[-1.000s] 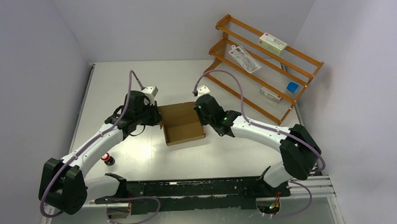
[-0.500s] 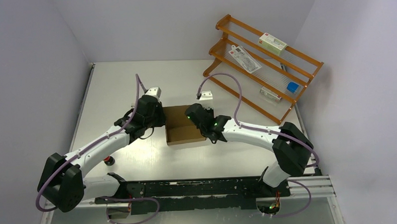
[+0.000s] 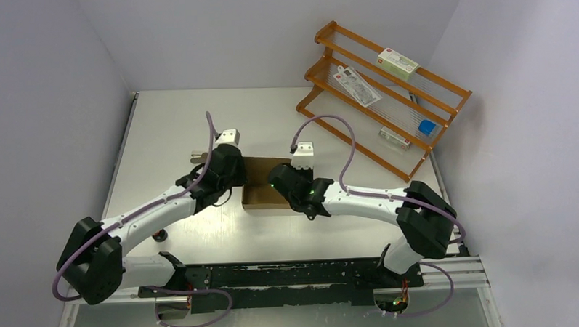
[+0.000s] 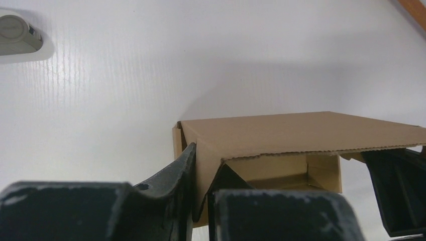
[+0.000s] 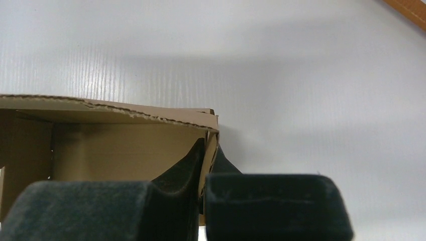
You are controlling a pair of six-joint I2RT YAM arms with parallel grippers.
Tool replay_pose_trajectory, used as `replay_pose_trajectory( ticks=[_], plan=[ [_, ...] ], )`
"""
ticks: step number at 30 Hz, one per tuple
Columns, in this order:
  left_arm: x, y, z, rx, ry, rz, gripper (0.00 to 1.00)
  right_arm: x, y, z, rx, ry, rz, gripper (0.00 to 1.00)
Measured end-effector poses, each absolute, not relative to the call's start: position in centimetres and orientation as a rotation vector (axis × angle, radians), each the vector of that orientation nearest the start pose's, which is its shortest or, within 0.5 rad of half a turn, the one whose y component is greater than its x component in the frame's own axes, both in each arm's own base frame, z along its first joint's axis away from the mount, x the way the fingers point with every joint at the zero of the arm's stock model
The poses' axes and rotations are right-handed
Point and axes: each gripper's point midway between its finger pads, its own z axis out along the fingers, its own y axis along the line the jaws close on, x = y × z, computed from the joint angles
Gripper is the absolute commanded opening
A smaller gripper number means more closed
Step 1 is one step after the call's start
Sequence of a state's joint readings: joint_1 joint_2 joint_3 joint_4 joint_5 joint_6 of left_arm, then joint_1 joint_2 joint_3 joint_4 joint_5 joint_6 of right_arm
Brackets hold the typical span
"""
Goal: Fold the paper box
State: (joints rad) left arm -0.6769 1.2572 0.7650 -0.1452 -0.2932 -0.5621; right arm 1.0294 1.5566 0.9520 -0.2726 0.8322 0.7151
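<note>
Left gripper [image 4: 207,166] is pinching the left edge of the paper box [image 4: 281,133] between clenched fingers, right gripper [image 5: 209,150] is likewise clamping the right wall, the box is sitting directly ahead of both, lid half-lowered, and the white table [image 4: 125,75] is stretching beyond.

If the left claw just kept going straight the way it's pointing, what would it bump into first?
The paper box. The left gripper is pinching its flap, so going on would probably press into the box's near corner. Past that lies the table, though depth is unclear.
</note>
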Motion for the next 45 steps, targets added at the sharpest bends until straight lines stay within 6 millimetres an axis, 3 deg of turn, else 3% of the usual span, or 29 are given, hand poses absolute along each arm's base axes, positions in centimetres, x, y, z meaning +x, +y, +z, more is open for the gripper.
replay_pose_trajectory(
  ticks=[8,17,20,22,32,40,45],
  plan=[
    [29.0,-20.4,11.9,0.017,2.185,-0.286,0.14,27.6,25.3,10.1,0.032,2.090,-0.026,0.07],
    [27.1,-19.7,10.4,0.054,2.181,-0.278,0.15,25.0,25.5,8.3,-0.007,2.092,-0.031,0.13],
    [26.4,-19.4,10.1,0.063,2.179,-0.285,0.18,24.6,25.4,8.0,-0.004,2.090,-0.033,0.17],
    [26.2,-19.3,10.1,0.063,2.171,-0.297,0.20,24.4,25.4,7.9,0.000,2.089,-0.030,0.31],
    [24.9,-18.2,10.4,0.041,2.131,-0.346,0.40,22.9,25.4,7.9,-0.012,2.082,0.000,0.57],
    [23.6,-18.1,12.3,0.014,2.063,-0.474,0.57,21.7,24.8,10.0,-0.031,2.069,0.103,0.83],
    [22.2,-17.9,13.3,0.013,2.042,-0.552,0.88,20.3,24.3,12.0,-0.073,2.077,0.239,1.00]
  ],
)
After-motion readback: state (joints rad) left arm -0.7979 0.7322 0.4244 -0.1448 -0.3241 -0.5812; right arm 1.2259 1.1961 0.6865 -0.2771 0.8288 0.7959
